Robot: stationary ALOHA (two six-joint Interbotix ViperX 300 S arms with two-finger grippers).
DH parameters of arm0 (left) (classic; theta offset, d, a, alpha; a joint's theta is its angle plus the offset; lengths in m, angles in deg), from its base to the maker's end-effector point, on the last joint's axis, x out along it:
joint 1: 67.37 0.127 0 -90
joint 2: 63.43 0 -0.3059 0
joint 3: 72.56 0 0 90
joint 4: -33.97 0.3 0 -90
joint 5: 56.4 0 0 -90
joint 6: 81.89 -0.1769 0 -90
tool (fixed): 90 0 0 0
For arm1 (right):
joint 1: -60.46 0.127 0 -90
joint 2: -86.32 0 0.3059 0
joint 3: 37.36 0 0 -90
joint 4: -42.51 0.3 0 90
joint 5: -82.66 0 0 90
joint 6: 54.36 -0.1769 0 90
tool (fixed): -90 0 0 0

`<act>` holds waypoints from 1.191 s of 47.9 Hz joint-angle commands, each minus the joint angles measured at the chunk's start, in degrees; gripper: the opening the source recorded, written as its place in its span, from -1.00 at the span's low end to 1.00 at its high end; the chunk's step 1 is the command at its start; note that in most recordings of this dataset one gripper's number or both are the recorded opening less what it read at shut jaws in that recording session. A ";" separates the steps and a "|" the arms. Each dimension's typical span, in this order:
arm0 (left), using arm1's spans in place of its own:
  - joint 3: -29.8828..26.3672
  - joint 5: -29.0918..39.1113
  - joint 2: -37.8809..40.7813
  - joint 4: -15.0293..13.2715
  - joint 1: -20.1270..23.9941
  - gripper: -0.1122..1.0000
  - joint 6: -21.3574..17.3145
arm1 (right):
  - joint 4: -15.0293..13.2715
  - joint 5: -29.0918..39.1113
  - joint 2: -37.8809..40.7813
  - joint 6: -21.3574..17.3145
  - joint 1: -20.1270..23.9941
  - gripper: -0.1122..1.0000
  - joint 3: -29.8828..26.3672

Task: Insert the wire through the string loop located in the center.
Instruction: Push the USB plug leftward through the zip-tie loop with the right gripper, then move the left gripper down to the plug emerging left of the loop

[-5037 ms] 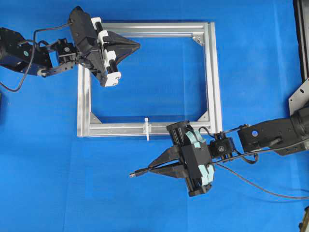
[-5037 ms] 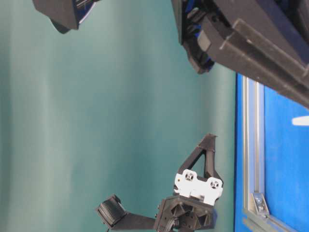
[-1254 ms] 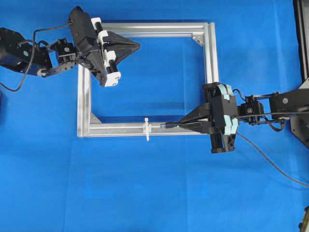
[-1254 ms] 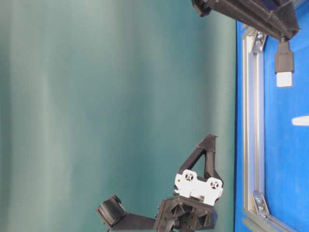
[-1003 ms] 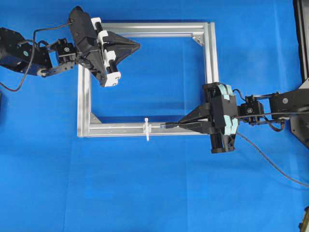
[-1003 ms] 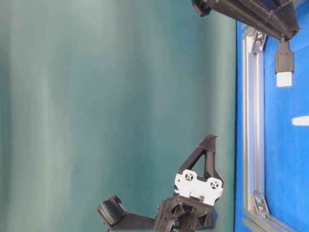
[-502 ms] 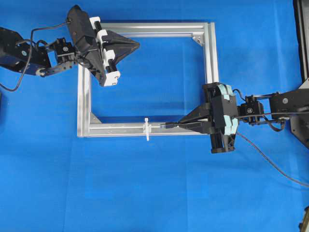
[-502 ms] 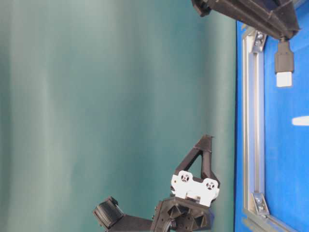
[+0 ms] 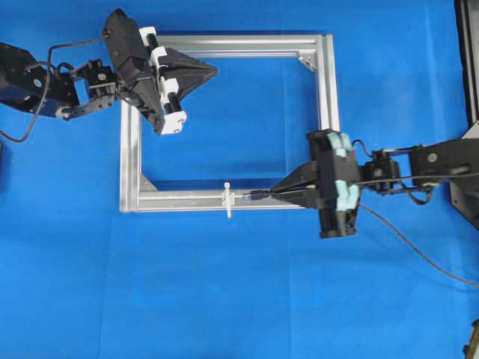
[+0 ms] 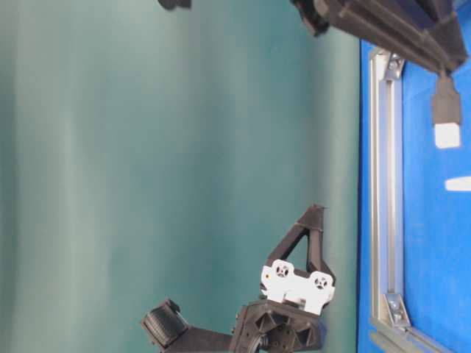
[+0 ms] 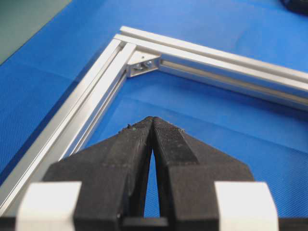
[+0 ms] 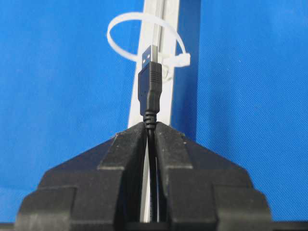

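The wire (image 9: 419,254) is a thin black cable ending in a dark plug (image 12: 149,86) with a metal tip. My right gripper (image 12: 150,126) is shut on the cable just behind the plug. The plug (image 9: 254,196) points left along the frame's lower bar, a short gap from the string loop (image 9: 228,199). That loop (image 12: 181,59) is a small white zip tie standing on the bar, and the plug tip lines up with its opening in the right wrist view. My left gripper (image 9: 213,71) hovers over the frame's upper left corner, shut and empty (image 11: 152,119).
A rectangular silver frame (image 9: 328,112) lies on the blue mat, with triangular corner brackets (image 11: 142,62). The wire trails off to the lower right behind my right arm. In the table-level view the plug (image 10: 446,110) hangs just above the frame near the loop's strap (image 10: 458,183).
My right gripper has slid left along the lower bar, bringing the plug closer to the loop. The left gripper has barely moved and stays shut.
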 commanded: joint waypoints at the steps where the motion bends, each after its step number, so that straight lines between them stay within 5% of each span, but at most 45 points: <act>1: -0.44 -0.53 -1.67 0.09 -0.09 -0.80 -0.09 | 0.18 -0.26 1.05 -0.09 0.09 -0.81 -2.37; 28: -0.18 -0.62 -1.76 0.18 -0.26 -0.80 -0.09 | 0.18 0.53 10.02 0.09 0.09 -0.81 -12.30; 57: 0.79 -0.62 -2.11 0.18 -1.41 -0.80 0.00 | 0.18 0.79 10.55 0.09 0.09 -0.81 -12.83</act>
